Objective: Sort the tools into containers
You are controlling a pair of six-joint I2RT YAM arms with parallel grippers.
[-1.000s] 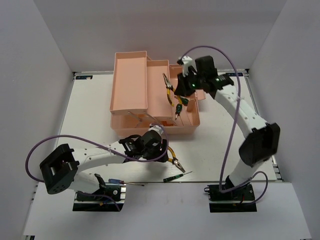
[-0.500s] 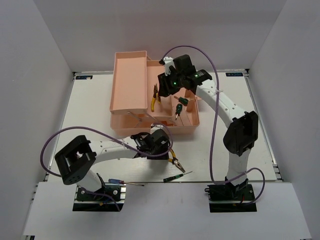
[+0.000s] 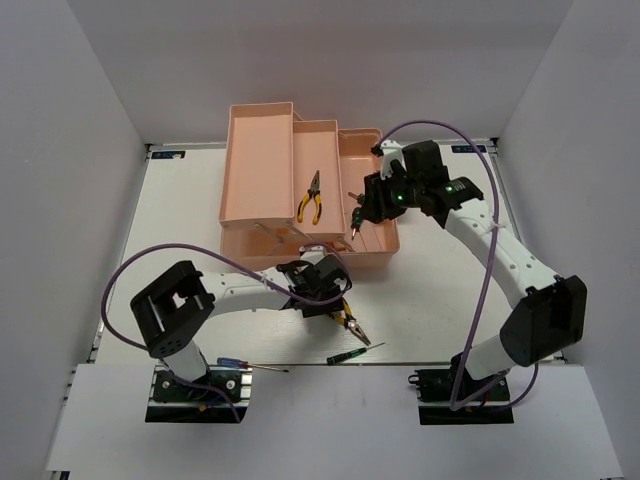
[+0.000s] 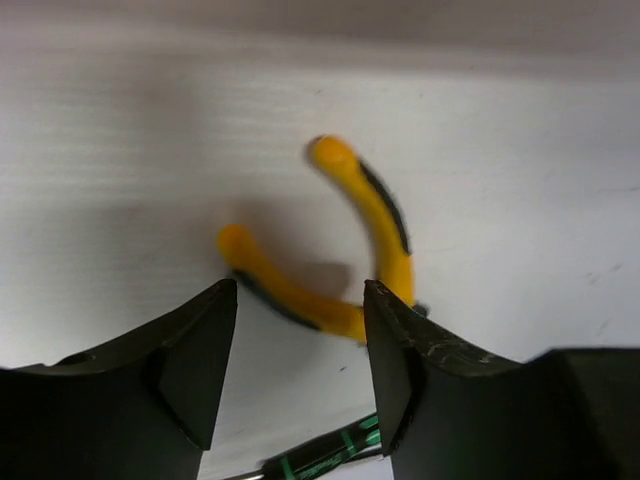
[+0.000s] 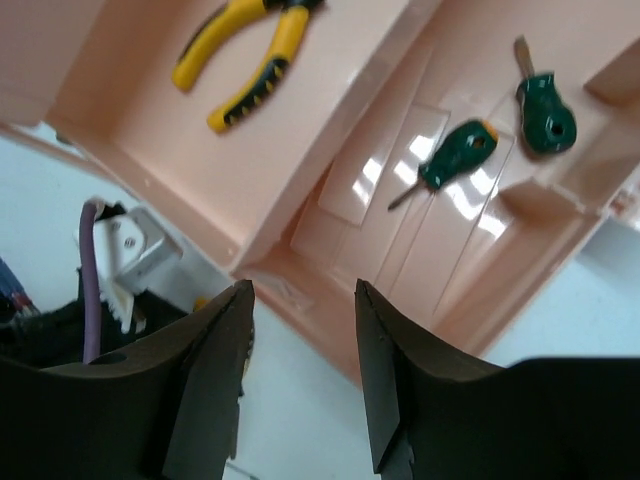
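**Desk:** Mid-sort at the tabletop. Which tool is next, and where does it lie?

**Robot:** The yellow-and-black-handled pliers [image 4: 380, 210]. They lie flat on the white table [image 3: 180, 220], just in front of the salmon-pink plastic toolbox [image 3: 258, 170] and directly under my left claw [image 4: 298, 300]. Its fingers stand spread, pinching nothing. The pliers' long axis runs from splayed handles under my wrist to a nose pointing toward the near right.

**Desk:** And your arms?

**Robot:** My left arm reaches low, elbow folded, wrist tipped down at the table. My right claw [image 5: 302, 295], spread and empty, hangs over the toolbox's right compartment, well apart from the pliers. The left is plainly nearer.
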